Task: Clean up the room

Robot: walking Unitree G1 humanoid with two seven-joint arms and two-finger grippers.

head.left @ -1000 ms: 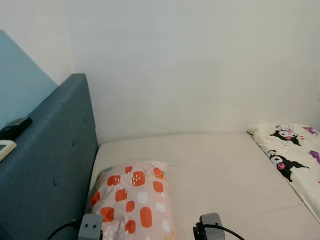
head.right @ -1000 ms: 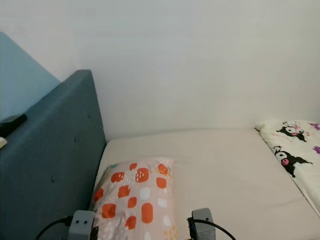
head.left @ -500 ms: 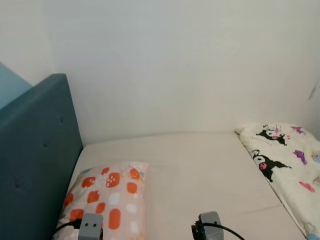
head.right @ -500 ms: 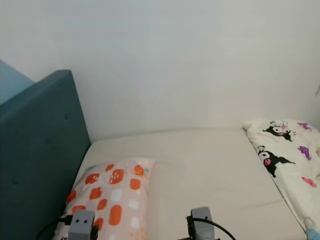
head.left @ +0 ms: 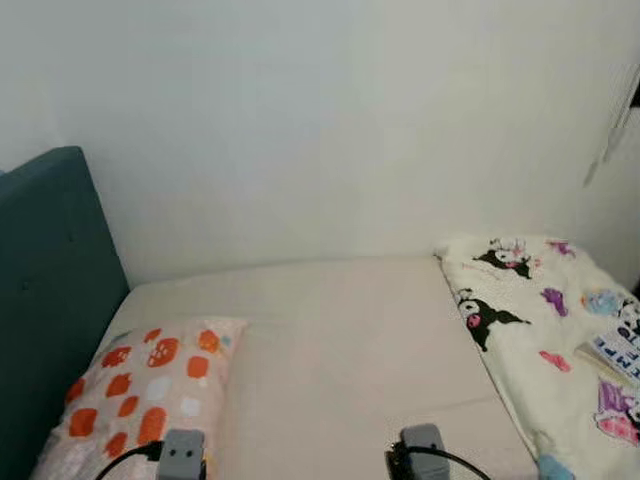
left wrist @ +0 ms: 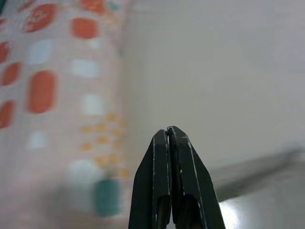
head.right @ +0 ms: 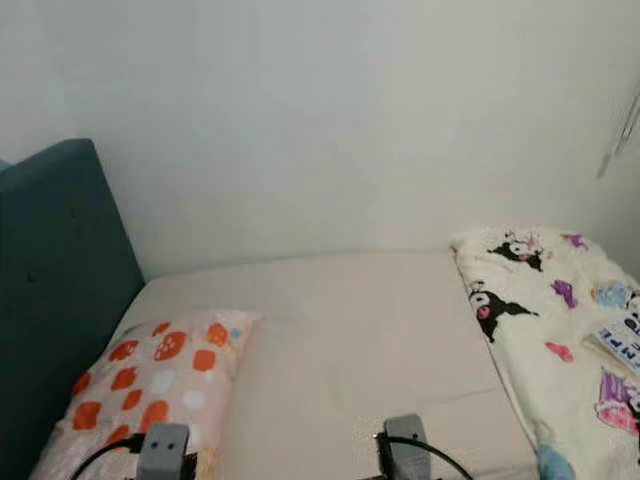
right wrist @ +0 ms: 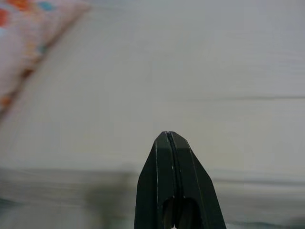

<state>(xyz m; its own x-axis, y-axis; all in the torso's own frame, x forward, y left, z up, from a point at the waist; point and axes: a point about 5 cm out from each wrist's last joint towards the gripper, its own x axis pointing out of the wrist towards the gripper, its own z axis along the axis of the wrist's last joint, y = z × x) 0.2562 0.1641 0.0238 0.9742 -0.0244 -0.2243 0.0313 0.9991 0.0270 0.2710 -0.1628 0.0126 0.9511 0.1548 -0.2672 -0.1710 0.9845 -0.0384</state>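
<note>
Jaws, both sets: pressed together, nothing held.

Left eye view. Bed (head.left: 340, 340): cream sheet, smooth, flat, set against a white wall. Pillow (head.left: 140, 395): soft, rectangular, pale pink with orange and white blotches, lying by the teal padded headboard (head.left: 45, 300), long axis running away from the robot. Blanket (head.left: 540, 350): fleecy, cream, printed with black-and-purple cartoon figures, spread flat along the bed's right side, long axis also running away from the robot. Wrist housings of both arms at the lower edge.

Right eye view. Same items. A flat printed packet or book (head.right: 622, 345) rests on the blanket at the right edge; identity unclear.

Left wrist view. Left gripper (left wrist: 170, 138): black, tapered, tips meeting, hovering just off the pillow's near corner.

Right wrist view. Right gripper (right wrist: 169, 140): tips meeting, above bare sheet, the pillow off to one side.

Judgement: the blanket seems the likely item to tidy; it lies ahead and to the right, nearer the right arm.
</note>
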